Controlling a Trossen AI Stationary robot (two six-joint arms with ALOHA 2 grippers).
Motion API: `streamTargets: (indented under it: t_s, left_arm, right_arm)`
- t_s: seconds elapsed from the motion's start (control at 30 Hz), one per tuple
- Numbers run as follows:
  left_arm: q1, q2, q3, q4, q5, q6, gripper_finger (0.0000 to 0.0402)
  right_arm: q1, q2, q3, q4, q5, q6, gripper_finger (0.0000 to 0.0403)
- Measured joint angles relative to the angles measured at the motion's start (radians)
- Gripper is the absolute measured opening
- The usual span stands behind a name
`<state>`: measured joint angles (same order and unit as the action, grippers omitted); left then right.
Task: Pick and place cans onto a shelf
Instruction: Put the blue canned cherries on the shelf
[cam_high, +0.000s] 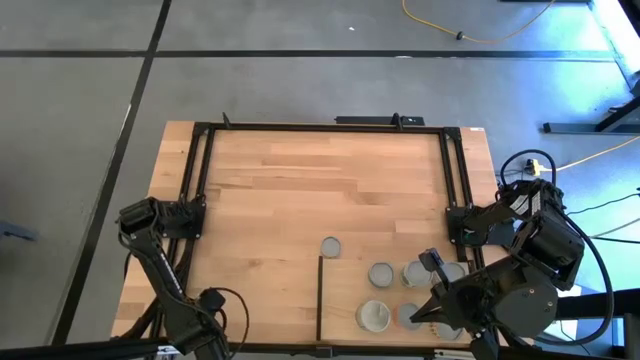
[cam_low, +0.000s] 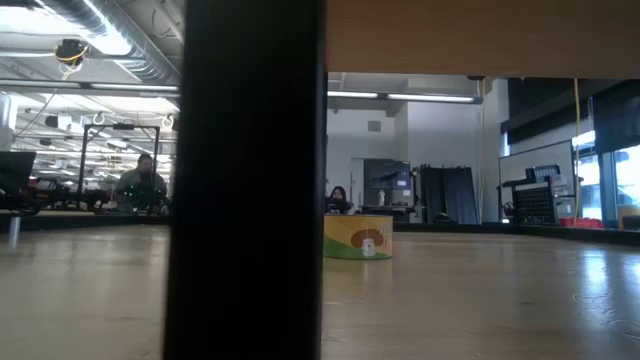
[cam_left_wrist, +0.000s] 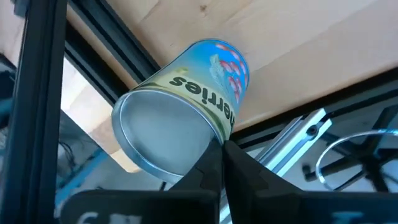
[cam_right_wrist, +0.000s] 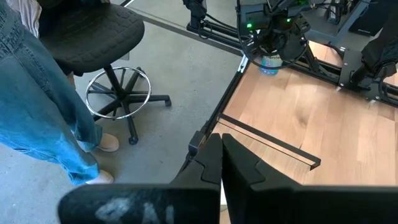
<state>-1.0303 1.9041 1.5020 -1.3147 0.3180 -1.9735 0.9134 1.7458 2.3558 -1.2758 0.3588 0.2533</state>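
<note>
A can (cam_left_wrist: 186, 106) with a blue label and silver top stands upright at the table's left edge beside the black frame rail; its far end is on the wood. My left gripper (cam_left_wrist: 225, 149) is shut, its tips at the can's top rim. The right wrist view shows the same can (cam_right_wrist: 270, 63) under the left arm. Several cans (cam_high: 381, 273) stand on the pale shelf (cam_high: 340, 300) at the near right. One can (cam_high: 331, 246), yellow-green labelled (cam_low: 358, 237), stands on the table behind the shelf. My right gripper (cam_right_wrist: 221, 149) hangs shut above the shelf, empty. My left gripper's shut fingertips (cam_left_wrist: 230, 152) stand right at the can's top rim (cam_left_wrist: 217, 135), coming down steeply from above. I cannot tell whether the tips touch the rim or have it between them.
A black frame (cam_high: 320, 127) runs along the table's left, far and right sides. The shelf's dark edge strip (cam_high: 320, 300) shows as a wide dark post (cam_low: 245, 180) in the low view. A person in jeans (cam_right_wrist: 37, 93) and a stool (cam_right_wrist: 102, 37) stand by the table.
</note>
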Motion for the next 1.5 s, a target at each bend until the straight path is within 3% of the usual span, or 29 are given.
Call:
streamTargets:
  t_s: [0.3, 0.4, 0.5, 0.73, 1.2, 1.37, 1.5]
  left_arm:
    - [0.075, 0.004, 0.121, -0.096, -0.083, 0.263, 0.0000]
    - [0.107, 0.004, 0.215, -0.170, -0.102, 0.354, 0.0000]
    - [0.131, 0.003, 0.330, -0.256, -0.188, 0.421, 0.0000]
    - [0.203, -0.002, 0.552, -0.252, -0.281, 0.683, 0.0000]
    - [0.325, -0.001, 0.734, -0.257, -0.352, 1.104, 0.0000]
    - [0.342, -0.002, 0.847, -0.257, -0.431, 1.185, 0.0000]
    - [0.367, -0.008, 0.853, -0.258, -0.492, 1.219, 0.0000]
  right_arm:
    - [0.000, 0.000, 0.000, 0.000, 0.000, -0.005, 0.0004]
    - [0.000, 0.000, 0.000, 0.000, 0.000, -0.036, 0.0004]
    - [0.000, 0.000, 0.000, -0.001, 0.000, -0.068, 0.0004]
    - [0.000, 0.000, 0.000, -0.001, 0.014, -0.053, 0.0004]
    - [0.000, 0.000, 0.000, -0.001, 0.015, -0.011, 0.0004]
    - [0.000, 0.000, 0.000, -0.001, 0.015, 0.014, 0.0004]
    - [0.000, 0.000, 0.000, -0.002, 0.016, 0.008, 0.0004]
